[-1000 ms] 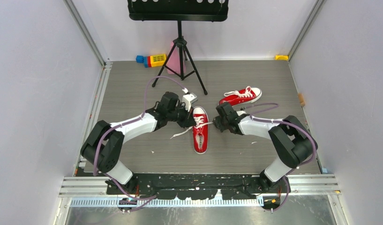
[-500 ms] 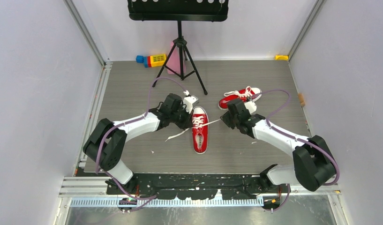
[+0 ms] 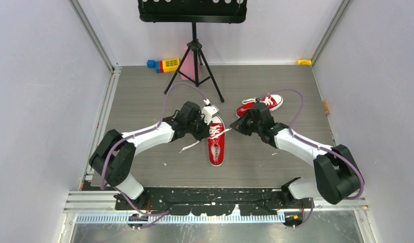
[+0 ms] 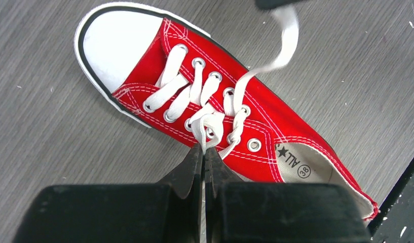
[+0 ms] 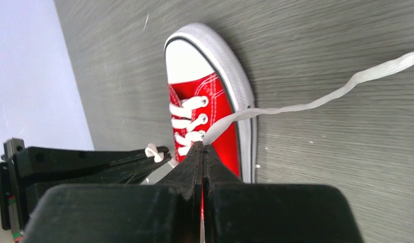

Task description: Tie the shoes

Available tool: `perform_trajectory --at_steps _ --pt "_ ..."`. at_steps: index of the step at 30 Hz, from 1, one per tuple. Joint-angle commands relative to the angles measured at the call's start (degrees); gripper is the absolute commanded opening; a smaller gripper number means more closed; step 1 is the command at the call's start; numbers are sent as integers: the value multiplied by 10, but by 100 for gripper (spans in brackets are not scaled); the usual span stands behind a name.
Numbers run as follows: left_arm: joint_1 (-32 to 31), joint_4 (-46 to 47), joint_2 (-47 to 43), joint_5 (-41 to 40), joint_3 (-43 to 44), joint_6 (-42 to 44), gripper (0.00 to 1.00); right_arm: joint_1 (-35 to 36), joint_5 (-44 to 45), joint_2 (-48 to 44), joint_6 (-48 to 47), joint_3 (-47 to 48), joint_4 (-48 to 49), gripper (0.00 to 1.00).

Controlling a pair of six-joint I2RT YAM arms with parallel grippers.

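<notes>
We see left fingers (image 4: 198, 158) pressed shut, pinching lace (image 4: 207, 129) over middle eyelets of near shoe (image 3: 216, 145), toe away from arm bases. Right fingers (image 5: 197, 159) shut on second strand (image 4: 286, 30), drawn out just right of same shoe. Far shoe (image 3: 260, 105) beyond right arm, on worktop (image 3: 144, 101)

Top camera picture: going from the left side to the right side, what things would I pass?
Colourful toy blocks → left gripper pinching a lace → near red shoe → right gripper pinching the other lace → far red shoe → small yellow block.
</notes>
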Motion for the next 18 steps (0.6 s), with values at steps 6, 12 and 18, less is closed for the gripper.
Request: perform_trajectory --at_steps 6,12,18 --pt "-5 12 -4 33 36 44 0 -1 -131 39 -45 44 69 1" --pt "-9 22 5 49 44 55 0 -1 -127 45 -47 60 56 1" --pt "-10 17 12 54 50 73 0 -1 -144 58 -61 84 49 1"
